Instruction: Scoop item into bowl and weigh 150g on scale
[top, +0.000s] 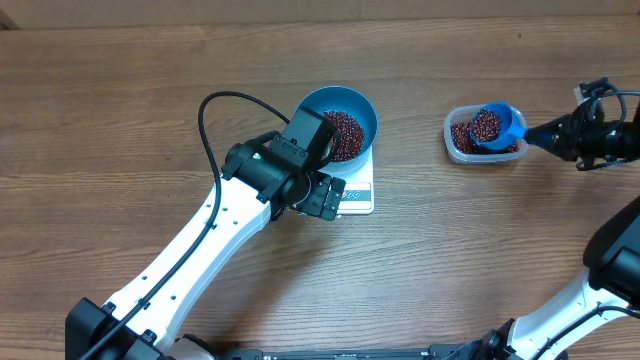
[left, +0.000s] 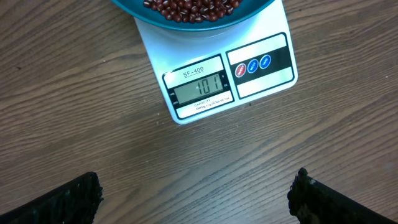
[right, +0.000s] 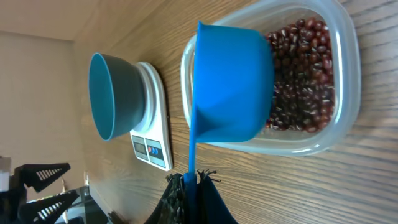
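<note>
Over the tub (top: 456, 143), right gripper (top: 566, 131) clenched the heaped scoop (top: 509, 127), which could spill beans (top: 486, 123) in transit or overshoot the target in the bowl (top: 366, 113) on the scale (top: 359, 196); left gripper (top: 326, 196) hung released beside it.

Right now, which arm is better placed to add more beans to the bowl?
Right. The right claw is shut on the scoop, loaded with beans over the tub. The left claw is open, empty, hovering by the scale.

Wooden table (top: 120, 100), brown grain. White scale (top: 360, 190) laid flat near middle. Clear plastic tub (top: 450, 140) placed well apart from it, toward right side.
</note>
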